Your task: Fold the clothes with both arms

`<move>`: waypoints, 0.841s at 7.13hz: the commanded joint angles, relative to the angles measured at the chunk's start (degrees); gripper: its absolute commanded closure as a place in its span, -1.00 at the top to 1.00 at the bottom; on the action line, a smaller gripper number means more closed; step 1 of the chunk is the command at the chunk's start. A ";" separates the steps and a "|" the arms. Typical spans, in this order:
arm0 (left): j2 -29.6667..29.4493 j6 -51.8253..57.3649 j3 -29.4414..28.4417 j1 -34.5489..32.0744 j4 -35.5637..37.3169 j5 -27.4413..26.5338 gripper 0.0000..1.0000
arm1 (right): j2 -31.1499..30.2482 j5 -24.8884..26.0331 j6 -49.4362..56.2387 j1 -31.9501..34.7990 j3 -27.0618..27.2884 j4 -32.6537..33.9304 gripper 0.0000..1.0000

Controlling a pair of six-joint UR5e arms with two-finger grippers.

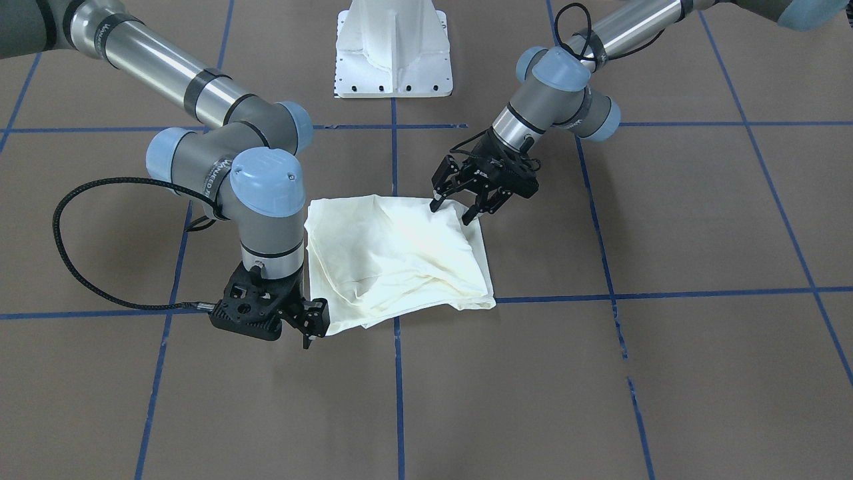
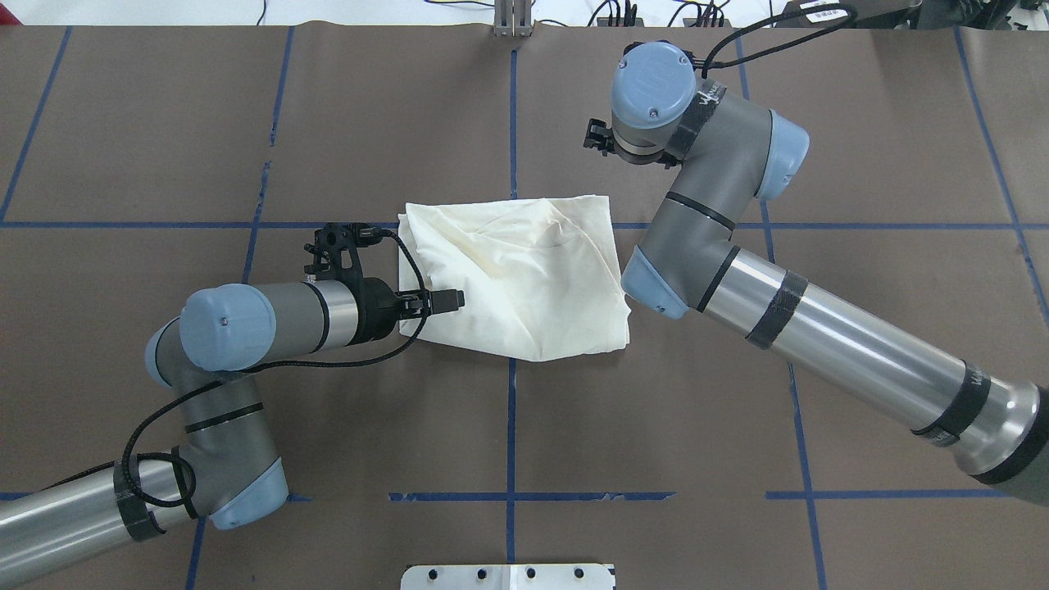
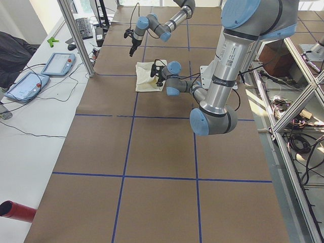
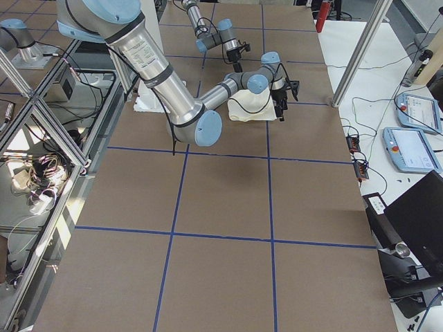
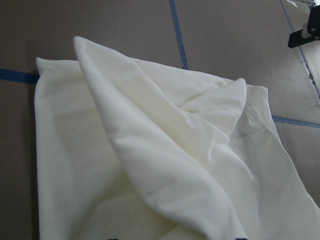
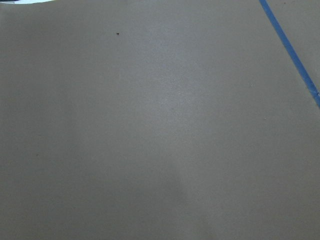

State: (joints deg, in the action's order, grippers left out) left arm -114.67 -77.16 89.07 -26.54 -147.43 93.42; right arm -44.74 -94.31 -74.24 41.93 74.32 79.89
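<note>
I count one folded shirt (image 1: 393,260) on the table (image 1: 666,213) and two grippers. My left gripper (image 1: 454,208) hangs spread wide over its robot-side corner. My right gripper (image 1: 310,330) sits beside the opposite corner, open and empty.

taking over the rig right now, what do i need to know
Left gripper: open at the shirt's robot-side corner, gripping nothing.
Right gripper: beside the shirt's far corner, over bare table; open.
Shirt: mid-table, rough rectangle, plain side up, top layer rumpled.
Done: folded to a bundle.
Left: probably smooth the loose layer, then withdraw the arms.
</note>
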 commanded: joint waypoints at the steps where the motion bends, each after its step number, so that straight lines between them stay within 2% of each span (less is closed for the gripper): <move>1: 0.32 0.08 0.05 0.09 -0.05 0.01 0.45 | -0.09 0.00 -0.03 -0.01 -0.05 0.00 1.00; 3: 3.03 0.08 0.05 0.35 -3.28 0.01 0.32 | -0.09 0.09 -0.03 -0.01 -0.06 0.00 1.00; 5: 3.05 -0.36 0.05 2.89 -4.27 -0.08 -0.04 | -0.17 0.09 0.06 -0.01 -0.06 0.00 1.00; 6: 2.61 -0.54 0.31 3.77 -4.27 -0.08 -0.05 | -0.17 0.09 0.15 -0.01 -0.06 0.00 1.00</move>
State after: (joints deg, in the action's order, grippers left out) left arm -111.71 -77.48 89.19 -23.97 -151.51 93.37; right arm -44.88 -94.22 -74.16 41.92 74.27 79.89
